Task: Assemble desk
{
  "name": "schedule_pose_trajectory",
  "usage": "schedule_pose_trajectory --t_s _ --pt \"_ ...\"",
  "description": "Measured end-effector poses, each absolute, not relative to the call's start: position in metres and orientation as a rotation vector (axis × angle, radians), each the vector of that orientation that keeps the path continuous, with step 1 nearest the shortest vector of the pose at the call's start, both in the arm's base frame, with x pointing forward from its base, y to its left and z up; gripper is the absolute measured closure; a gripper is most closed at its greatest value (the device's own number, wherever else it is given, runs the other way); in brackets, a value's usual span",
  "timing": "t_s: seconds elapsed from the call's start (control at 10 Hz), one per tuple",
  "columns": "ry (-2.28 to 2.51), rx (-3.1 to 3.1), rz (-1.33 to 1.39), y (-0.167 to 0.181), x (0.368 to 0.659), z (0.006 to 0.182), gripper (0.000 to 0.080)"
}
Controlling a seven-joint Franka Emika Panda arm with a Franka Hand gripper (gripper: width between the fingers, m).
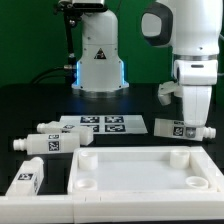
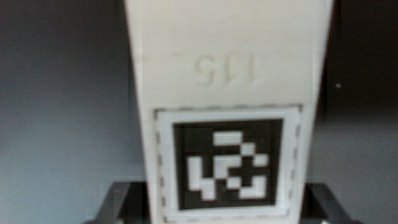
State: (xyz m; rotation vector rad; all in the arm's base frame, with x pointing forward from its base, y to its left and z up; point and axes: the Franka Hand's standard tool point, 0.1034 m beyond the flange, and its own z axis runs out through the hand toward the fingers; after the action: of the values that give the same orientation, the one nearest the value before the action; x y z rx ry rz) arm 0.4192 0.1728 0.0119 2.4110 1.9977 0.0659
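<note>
Wrist view: leg (image 2: 222, 100) pinched between fingers (image 2: 125, 205), tag (image 2: 226, 165) readable. Exterior view: gripper (image 1: 191, 127) down by tabletop (image 1: 140, 172), three legs (image 1: 50, 144) loose.

End effector (image 1: 191, 124) around white leg (image 1: 168, 127)

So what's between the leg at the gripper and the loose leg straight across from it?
The marker board lies flat between them. The exterior view shows it: the gripped leg at that view's right, the loose leg at its left.
</note>
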Motion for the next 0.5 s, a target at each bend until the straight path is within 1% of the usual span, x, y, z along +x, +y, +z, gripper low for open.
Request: schedule_pose_trajectory --t_s 0.2,0.3,0.5 --pt "2.257 2.144 0.042 0.177 0.415 0.013 0.0515" --pt "2.481 1.868 -0.026 0.171 0.408 0.015 0.0515" --pt "2.576 1.759 -0.072 0.147 0.405 0.01 0.0515"
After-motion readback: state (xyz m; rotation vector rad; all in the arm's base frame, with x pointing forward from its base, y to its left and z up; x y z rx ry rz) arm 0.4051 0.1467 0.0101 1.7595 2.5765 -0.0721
